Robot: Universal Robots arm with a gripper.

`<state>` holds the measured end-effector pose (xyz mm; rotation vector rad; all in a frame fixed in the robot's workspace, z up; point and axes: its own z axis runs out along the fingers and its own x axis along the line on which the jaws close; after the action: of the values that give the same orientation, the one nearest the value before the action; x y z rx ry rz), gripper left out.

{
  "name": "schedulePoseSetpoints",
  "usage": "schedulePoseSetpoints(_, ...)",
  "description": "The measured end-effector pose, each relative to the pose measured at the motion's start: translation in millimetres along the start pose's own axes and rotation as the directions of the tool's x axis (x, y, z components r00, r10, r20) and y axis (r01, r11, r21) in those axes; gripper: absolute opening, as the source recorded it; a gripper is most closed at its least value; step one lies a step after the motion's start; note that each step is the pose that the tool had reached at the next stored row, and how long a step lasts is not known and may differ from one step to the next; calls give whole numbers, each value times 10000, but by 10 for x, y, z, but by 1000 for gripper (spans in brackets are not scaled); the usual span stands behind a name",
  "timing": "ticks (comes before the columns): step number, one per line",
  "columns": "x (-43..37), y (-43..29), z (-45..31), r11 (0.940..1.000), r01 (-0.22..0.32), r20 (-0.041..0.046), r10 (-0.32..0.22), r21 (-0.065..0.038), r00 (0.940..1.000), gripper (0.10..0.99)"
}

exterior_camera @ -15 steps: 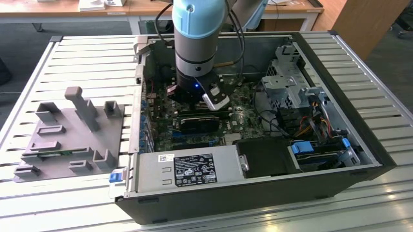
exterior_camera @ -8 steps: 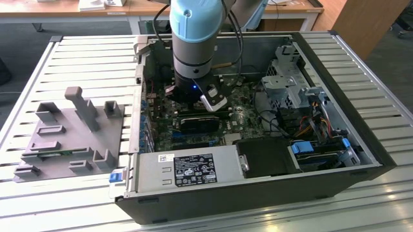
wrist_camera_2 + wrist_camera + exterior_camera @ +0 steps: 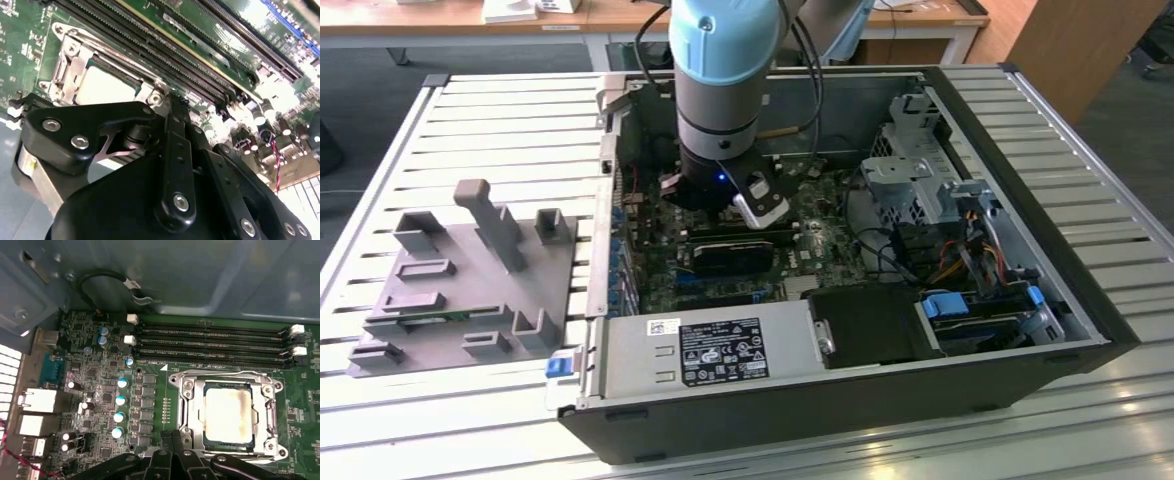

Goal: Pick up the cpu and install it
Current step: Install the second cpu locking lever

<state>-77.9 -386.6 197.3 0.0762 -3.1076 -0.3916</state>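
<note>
Cpu (image 3: 227, 413) seated in socket frame (image 3: 272, 412); memory slots (image 3: 210, 342) beside; fingers (image 3: 176, 437) apparently together, empty.

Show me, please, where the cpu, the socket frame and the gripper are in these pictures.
cpu (image 3: 227, 414): first wrist view, middle of its silver top, seated in the socket.
socket frame (image 3: 186, 396): first wrist view, metal bar beside the cpu.
gripper (image 3: 175, 437): first wrist view, tips of its closed fingers, beside the frame.

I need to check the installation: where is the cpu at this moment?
In both wrist views the cpu lies in the metal-framed socket on the motherboard, beside the memory slots, close to the gripper.
</note>
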Motion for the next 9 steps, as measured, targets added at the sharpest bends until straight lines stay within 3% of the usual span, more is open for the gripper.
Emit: schedulePoseSetpoints(9,0,32,-125,10000,0,0,0,-17,10000,106)
